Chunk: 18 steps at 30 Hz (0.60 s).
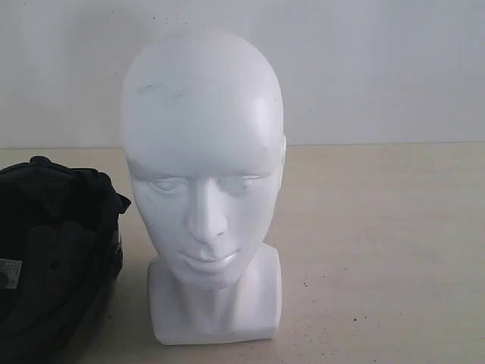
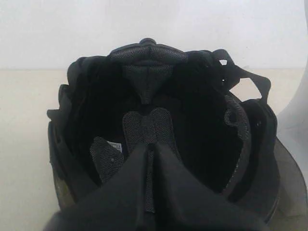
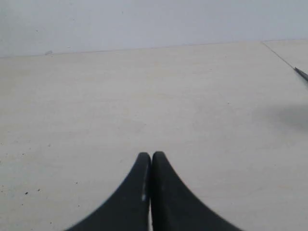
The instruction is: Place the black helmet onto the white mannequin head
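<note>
Black helmet [image 1: 53,258], padded interior exposed, just left of upright glossy white mannequin head [image 1: 203,174].

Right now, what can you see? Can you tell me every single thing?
helmet: one, black, lying on the table at the left edge of the exterior view, padded inside showing, beside the mannequin head
mannequin head: one, white, standing upright on its block base in the middle of the table
table: one, light beige, under everything
wall: one, white, behind the table
thin dark thing: one, dark, at the edge of the right wrist view, too little showing to name
left gripper: one, black, shut, pointing at the open inside of the helmet
right gripper: one, black, shut, over bare table
</note>
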Each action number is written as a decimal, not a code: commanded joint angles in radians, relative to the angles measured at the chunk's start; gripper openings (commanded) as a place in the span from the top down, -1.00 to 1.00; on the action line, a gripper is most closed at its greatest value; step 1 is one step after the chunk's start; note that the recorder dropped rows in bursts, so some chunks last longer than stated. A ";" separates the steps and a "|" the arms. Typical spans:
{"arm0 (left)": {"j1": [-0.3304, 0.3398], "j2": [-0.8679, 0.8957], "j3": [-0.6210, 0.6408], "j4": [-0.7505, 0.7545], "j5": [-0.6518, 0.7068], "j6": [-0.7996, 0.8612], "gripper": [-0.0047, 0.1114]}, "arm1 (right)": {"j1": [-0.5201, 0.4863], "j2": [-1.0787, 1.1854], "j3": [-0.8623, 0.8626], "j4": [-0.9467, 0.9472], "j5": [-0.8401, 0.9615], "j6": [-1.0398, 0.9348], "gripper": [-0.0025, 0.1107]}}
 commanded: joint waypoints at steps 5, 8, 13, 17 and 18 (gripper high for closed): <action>0.003 -0.001 0.004 -0.011 0.001 0.002 0.84 | -0.003 -0.005 -0.001 -0.005 -0.013 -0.004 0.96; 0.003 -0.001 0.004 -0.011 0.001 0.002 0.84 | -0.003 -0.005 -0.001 -0.005 -0.013 -0.004 0.96; 0.003 -0.001 0.004 -0.011 0.001 0.002 0.84 | -0.003 -0.005 -0.001 -0.005 -0.013 -0.004 0.96; 0.003 -0.001 0.004 0.015 -0.027 0.010 0.84 | -0.003 -0.005 -0.001 -0.005 -0.013 -0.004 0.96; 0.003 -0.001 0.004 0.037 -0.062 0.011 0.84 | -0.003 -0.005 -0.001 -0.005 -0.013 -0.004 0.96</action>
